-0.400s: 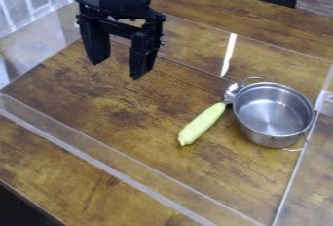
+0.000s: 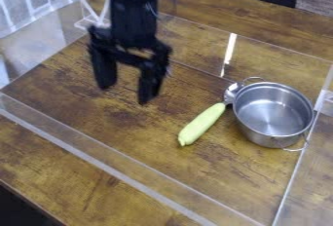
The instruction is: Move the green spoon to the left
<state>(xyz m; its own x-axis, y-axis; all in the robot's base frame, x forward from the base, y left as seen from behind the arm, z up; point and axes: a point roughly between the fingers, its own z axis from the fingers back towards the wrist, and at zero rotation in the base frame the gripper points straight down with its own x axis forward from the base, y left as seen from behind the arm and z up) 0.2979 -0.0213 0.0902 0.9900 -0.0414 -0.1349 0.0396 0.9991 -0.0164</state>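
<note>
The tool [image 2: 127, 81] is seen pointing down with jaws spread wide, holding nothing, though slightly blurred. The green spoon [image 2: 204, 122] is found lying on the desk [image 2: 78, 123], to its right, its bowl end apparently touching the pot [image 2: 274, 114].

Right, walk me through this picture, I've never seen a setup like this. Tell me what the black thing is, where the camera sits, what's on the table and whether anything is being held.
The black thing is a robot arm, and its forked end is its hand, a two-fingered gripper pointing down. The fingers stand apart and hold nothing. The single camera looks down at an angle from in front of the wooden table, which has low clear walls around it. On the table, to the right of the hand, lies the green spoon, with a thick yellow-green handle. Its small metal end sits right beside a round steel pot. The hand is above the wood, apart from both.
</note>
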